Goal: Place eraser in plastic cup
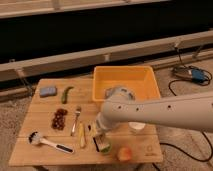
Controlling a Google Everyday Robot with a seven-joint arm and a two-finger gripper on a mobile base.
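From my feed the arm (165,112) reached in from the right edge, lying nearly level across the wooden table (40,145), with the wrist turned down near the front edge and the gripper (101,139) pointing straight down right over the plastic cup (105,148). The claw was closed; I couldn't make out whether the eraser was there at the fingers at all. The cup sat just right of the yellow stick (81,135), left of the orange fruit (124,153), with the yellow bin (125,80) behind the arm.
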